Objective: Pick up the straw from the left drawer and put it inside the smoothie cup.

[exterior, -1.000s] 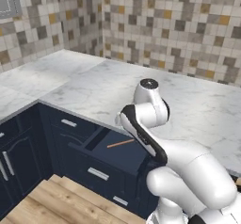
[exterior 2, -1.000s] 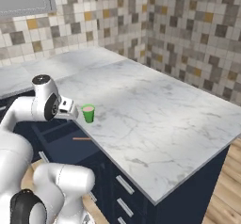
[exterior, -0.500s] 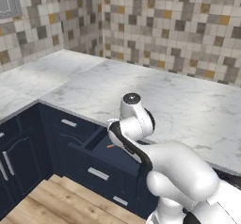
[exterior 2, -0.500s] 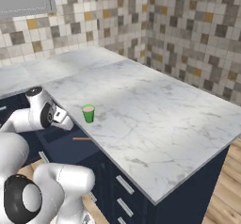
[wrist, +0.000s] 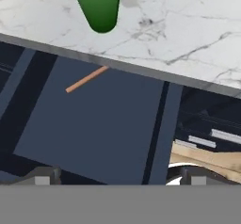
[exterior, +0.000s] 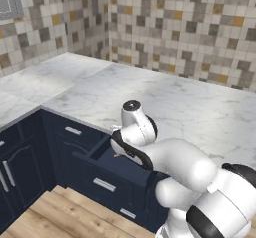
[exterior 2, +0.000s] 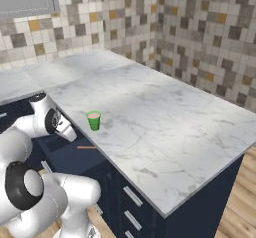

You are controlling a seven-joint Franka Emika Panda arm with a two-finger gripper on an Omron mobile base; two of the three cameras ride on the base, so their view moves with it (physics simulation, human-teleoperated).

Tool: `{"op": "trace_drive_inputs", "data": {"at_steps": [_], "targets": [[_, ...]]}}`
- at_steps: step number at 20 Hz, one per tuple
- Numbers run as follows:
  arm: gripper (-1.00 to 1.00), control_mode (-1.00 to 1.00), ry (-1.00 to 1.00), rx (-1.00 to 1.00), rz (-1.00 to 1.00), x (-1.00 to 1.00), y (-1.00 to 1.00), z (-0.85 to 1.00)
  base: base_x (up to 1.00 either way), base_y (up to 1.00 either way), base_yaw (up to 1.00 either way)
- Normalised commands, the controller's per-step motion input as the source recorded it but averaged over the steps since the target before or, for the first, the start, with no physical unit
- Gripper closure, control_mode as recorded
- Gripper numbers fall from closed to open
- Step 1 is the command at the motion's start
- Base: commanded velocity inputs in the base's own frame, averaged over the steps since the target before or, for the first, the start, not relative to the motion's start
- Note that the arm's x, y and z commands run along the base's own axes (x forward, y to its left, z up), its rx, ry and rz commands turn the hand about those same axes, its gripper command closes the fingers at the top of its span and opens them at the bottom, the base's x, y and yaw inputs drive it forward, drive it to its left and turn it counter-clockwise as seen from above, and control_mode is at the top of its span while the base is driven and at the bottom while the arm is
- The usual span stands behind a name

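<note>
A: What could go wrong here?

B: The marble tabletop (exterior 2: pixel 150 127) overhangs the far end of the smooth navy drawer (wrist: pixel 94 124), and the straw (wrist: pixel 86 79), a thin orange-brown stick, lies flat right under that edge. The released end effector (wrist: pixel 117 176) might knock the rim or skid off the stick.

A: And the cup (exterior 2: pixel 93 120)?

B: Small, green, tapered; it would tip easily.
</note>
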Motion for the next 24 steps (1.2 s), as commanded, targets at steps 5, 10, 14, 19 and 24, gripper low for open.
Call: {"op": "trace_drive_inputs", "data": {"at_steps": [5,10,14,19,24], "targets": [[-1.00,-1.00,0.18,0.03,-0.11,0.26,0.04,-0.02,0.00,0.00,0.00],[-1.00,-1.00,0.09,0.00,-0.02,0.07,0.17,-0.16,0.00,0.00,0.00],[-1.00,-1.00,0.00,0.00,0.00,0.02,0.20,-0.26,0.00,0.00,0.00],[-1.00,-1.00,0.00,0.00,0.00,0.05,0.16,-0.36,0.00,0.00,0.00],[-1.00,-1.00,0.00,0.00,0.00,0.06,0.15,-0.43,0.00,0.00,0.00]]}}
